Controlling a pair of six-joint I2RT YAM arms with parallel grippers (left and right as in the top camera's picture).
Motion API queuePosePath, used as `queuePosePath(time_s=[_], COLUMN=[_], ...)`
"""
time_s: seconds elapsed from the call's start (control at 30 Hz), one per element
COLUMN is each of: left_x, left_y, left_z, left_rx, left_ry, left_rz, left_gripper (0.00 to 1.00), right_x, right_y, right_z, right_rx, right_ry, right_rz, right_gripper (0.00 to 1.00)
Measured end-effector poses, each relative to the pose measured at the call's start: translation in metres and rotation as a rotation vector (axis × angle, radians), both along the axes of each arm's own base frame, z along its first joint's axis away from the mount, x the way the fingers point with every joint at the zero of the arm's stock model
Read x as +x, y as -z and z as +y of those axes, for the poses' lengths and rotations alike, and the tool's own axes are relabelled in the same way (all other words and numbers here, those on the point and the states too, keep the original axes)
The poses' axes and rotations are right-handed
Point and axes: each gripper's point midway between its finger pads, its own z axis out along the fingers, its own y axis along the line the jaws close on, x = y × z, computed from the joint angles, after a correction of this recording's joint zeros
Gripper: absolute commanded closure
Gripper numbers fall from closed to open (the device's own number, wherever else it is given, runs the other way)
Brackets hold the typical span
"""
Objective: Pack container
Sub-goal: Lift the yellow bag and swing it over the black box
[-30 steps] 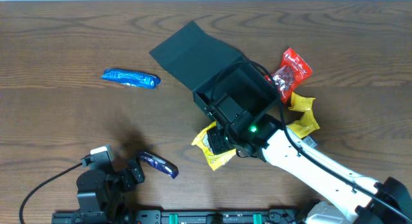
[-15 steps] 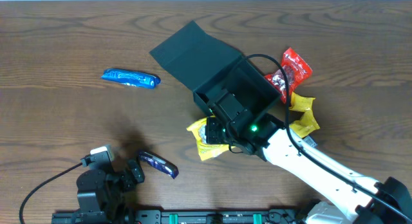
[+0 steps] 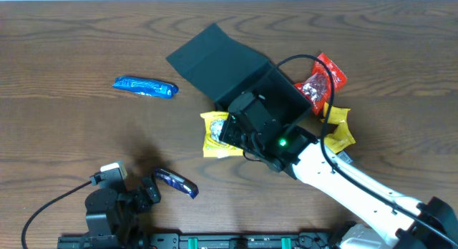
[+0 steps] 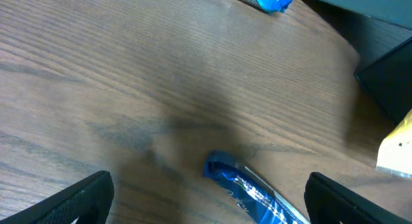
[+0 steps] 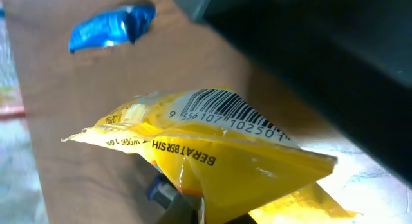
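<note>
Packet of glossy crinkled yellow foil beside matte square container.

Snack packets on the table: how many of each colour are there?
Blue: 2, bright blue packet, dark blue packet
Yellow: 2, held yellow packet, right-side yellow packet
Red: 1, red packet
Total: 5
</note>
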Motion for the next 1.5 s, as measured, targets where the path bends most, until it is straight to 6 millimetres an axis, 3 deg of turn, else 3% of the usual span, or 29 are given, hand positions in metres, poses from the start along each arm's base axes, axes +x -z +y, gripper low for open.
queuePosePath(time_s=[0.3, 0.47, 0.73, 0.87, 1.27, 1.5], left_x=[0.0, 0.0, 0.0, 0.0, 0.0, 0.0], left_y=[0.0, 0.0, 0.0, 0.0, 0.0, 0.0], left_z=[0.0, 0.0, 0.0, 0.0, 0.0, 0.0], left_rx=[0.0, 0.0, 0.0, 0.0, 0.0, 0.0], left_ry=[0.0, 0.0, 0.0, 0.0, 0.0, 0.0], left_rz=[0.0, 0.0, 0.0, 0.0, 0.0, 0.0], left_gripper=[0.05, 0.05, 0.05, 0.04, 0.05, 0.05], right_x=[0.01, 0.018, 0.02, 0.031, 0.038, 0.06], right_y=[-0.042, -0.053, -0.038, -0.047, -0.052, -0.043], right_z=[-0.015, -0.028, -0.072, -0.079, -0.106, -0.091], right_rx=[0.098, 0.149, 0.191, 0.288, 0.243, 0.286], right_ry=[0.171, 0.332, 0.768, 0.906, 1.03, 1.045], right_rz=[-0.072, -0.076, 0.022, -0.007, -0.115, -0.151], right_gripper=[0.98, 0.98, 0.98, 0.98, 0.98, 0.98])
